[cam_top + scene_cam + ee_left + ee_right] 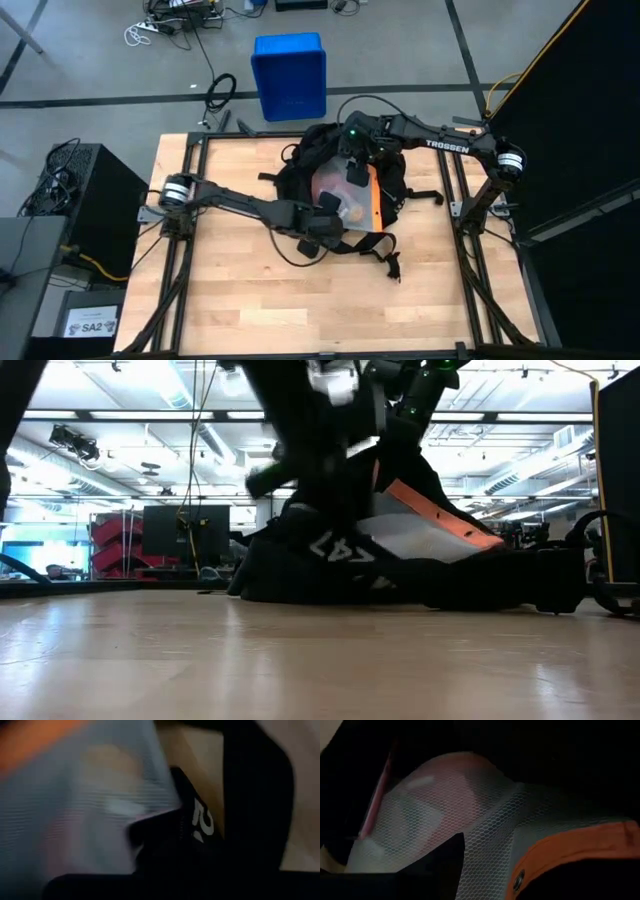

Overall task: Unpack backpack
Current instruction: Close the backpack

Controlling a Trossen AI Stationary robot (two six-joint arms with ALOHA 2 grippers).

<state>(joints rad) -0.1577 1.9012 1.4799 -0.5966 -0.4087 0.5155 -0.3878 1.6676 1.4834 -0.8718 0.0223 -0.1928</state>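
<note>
One backpack lies on the wooden tabletop, toward its far edge and about midway across, its mouth spread to show a pale mesh pouch with an orange trim. Two arms work at it. The left arm reaches in low from the left side, elbow bent, its left end effector down at the near edge of the opening and clenched; what it pinches, fabric or mesh, I cannot tell. The right arm comes across from the far right corner, its right end effector dipped into the far side of the bag, and its fingers are partly open. From table height the bag shows white lettering on its near side and the orange-edged panel propped at a slant, which the overhead view does not give. The right wrist camera shows the mesh close up, with a metal rivet in the orange band. Beyond the tabletop, one blue crate stands on the floor.
</note>
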